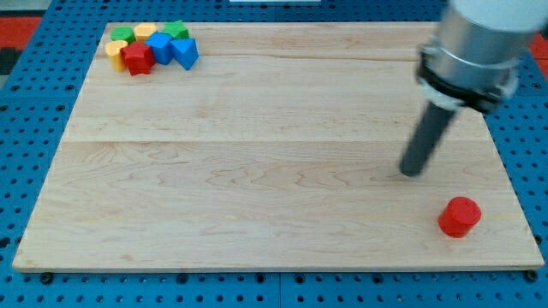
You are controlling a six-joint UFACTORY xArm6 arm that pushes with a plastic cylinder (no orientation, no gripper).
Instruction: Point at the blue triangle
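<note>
The blue triangle (185, 52) lies at the view's top left, on the right edge of a tight cluster of blocks. Beside it in the cluster are a blue cube (160, 46), a red block (138, 59), two yellow blocks (116, 50) (143, 32) and two green blocks (122, 34) (176, 30). My tip (413, 171) moves over the board at the view's right, far from the cluster. The dark rod rises from it to the grey arm body (476, 43).
A red cylinder (460, 216) stands alone at the view's bottom right, just below and right of my tip. The wooden board (257, 171) lies on a blue perforated table (26, 128).
</note>
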